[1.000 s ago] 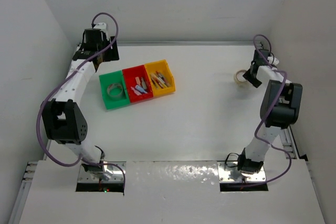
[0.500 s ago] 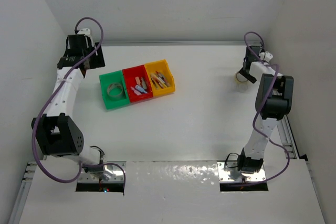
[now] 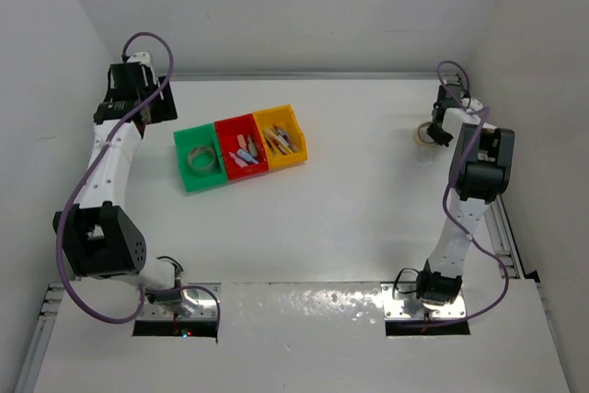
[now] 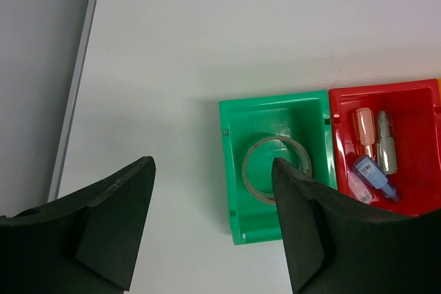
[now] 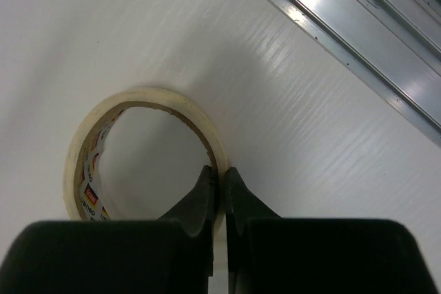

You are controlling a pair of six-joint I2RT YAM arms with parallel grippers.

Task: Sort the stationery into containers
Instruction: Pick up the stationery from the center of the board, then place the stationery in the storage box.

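Observation:
At the far right of the table a tan tape roll lies flat. My right gripper is shut on it. In the right wrist view the gripper pinches the near-right wall of the roll, one finger inside the ring and one outside. The green, red and yellow containers stand joined at the centre-left. A grey-white tape roll lies in the green bin. Short sticks lie in the red bin. My left gripper hangs open and empty to the left of the bins.
An aluminium rail runs along the table's right edge, close to the tan roll. White walls close in the left, back and right sides. Pens and sticks fill the yellow bin.
My right gripper has closed on the tan tape roll's wall. The left arm has drawn back to the left, away from the bins, still open.

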